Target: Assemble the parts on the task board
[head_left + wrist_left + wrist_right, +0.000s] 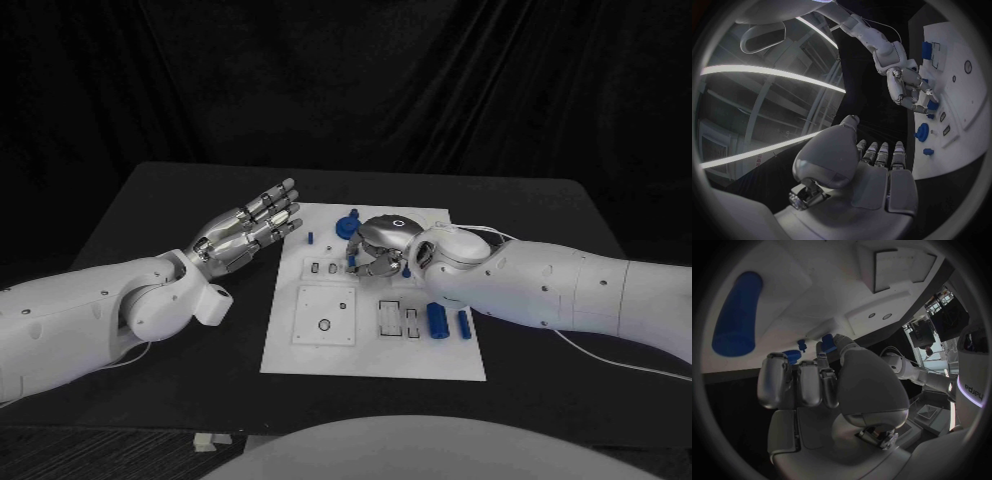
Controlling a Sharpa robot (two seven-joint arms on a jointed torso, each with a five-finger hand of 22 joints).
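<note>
head view: right robot hand [378, 246] pinches a small blue part [826, 346] (axis unclear), left robot hand [248, 230] open, empty.

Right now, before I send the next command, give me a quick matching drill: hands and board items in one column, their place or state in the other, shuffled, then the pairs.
Things:
1. left hand
2. right hand
3. blue cylinder
4. task board

States or places:
A. white plate lying flat in the middle of the table
B. fingers apart, holding nothing, beside the board's left edge
C. lying on the board's near right part
D. fingers curled over the board's far part, at a small blue part

Pairs: 1-B, 2-D, 3-C, 4-A
</note>
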